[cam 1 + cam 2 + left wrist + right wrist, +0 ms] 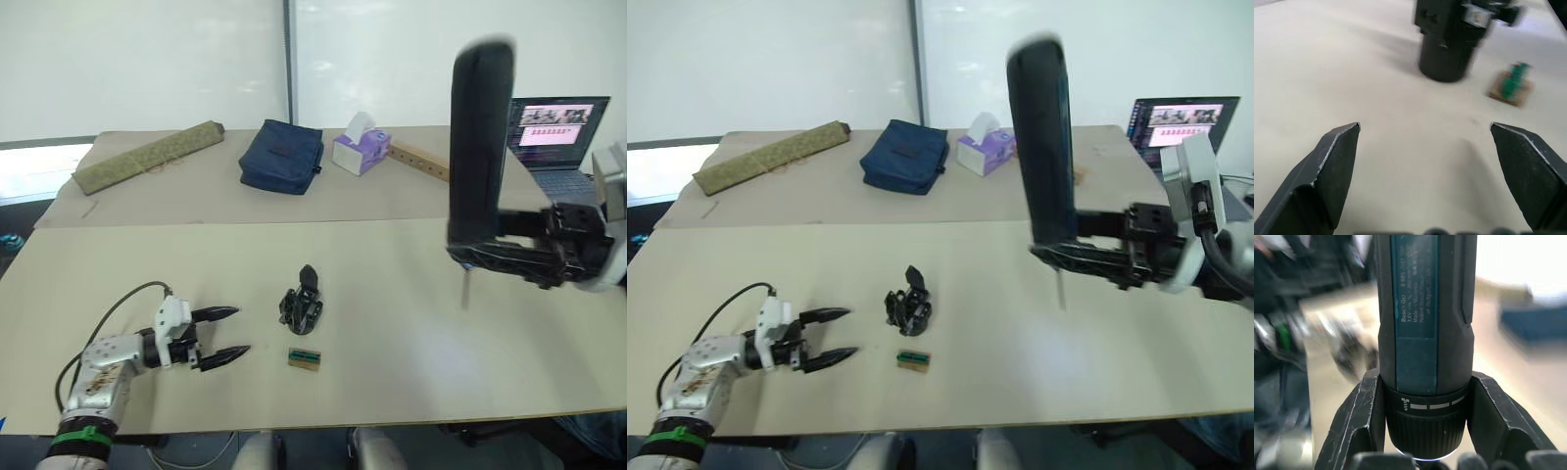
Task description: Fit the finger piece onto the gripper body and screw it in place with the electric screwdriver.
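Ahead of the left gripper (pixel 228 333), whose jaws stand apart and empty, lies the gripper body (pixel 303 303); the right gripper (pixel 482 257) clamps the upright electric screwdriver (pixel 479 157), whose tall top-heavy body could tilt or slip.

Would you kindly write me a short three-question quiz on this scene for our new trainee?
1. True or false: the right gripper holds the electric screwdriver upright, bit pointing down.
2. Which lies nearer the left gripper: A) the gripper body or B) the blue bag?
3. Fill in: the left gripper's jaws are ____.

Key: 1 true; 2 A; 3 open.
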`<action>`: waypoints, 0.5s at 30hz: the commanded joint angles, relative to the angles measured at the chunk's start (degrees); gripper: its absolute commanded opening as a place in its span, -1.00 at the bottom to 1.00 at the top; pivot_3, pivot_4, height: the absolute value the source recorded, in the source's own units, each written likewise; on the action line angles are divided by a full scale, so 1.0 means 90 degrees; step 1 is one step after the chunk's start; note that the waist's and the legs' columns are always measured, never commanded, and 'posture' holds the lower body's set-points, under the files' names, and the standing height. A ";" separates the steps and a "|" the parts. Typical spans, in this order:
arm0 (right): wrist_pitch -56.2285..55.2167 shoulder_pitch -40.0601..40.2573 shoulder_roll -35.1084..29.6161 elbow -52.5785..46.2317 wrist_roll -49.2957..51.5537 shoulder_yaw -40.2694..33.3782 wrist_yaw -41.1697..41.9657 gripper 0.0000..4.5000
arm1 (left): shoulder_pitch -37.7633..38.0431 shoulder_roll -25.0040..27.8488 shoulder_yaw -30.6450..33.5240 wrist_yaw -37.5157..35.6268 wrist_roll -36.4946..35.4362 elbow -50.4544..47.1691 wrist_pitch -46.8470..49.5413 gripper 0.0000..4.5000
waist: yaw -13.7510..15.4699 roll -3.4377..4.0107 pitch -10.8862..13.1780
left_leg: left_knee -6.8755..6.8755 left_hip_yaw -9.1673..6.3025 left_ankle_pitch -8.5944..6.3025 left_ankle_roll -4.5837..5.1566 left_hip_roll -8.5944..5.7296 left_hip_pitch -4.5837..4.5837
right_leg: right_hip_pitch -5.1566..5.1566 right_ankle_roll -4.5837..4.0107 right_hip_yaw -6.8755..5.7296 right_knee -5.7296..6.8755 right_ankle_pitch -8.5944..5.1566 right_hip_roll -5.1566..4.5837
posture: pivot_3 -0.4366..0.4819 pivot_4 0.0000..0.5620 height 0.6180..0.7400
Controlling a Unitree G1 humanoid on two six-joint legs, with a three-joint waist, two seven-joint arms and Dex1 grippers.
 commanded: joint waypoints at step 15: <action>-0.0653 -0.0703 -0.0335 0.2593 -0.3851 0.3701 0.0837 -0.16 | 0.0008 0.0793 0.0805 -0.0328 -0.0669 -0.0957 0.1357 0.99 | 0.0051 0.0053 0.0107 | 0.0060 0.0027 0.0000 -0.0001 -0.0010 -0.0068 | -0.0018 0.0062 0.0000 -0.0048 0.0039 0.0002 | -0.05 -0.47 1.00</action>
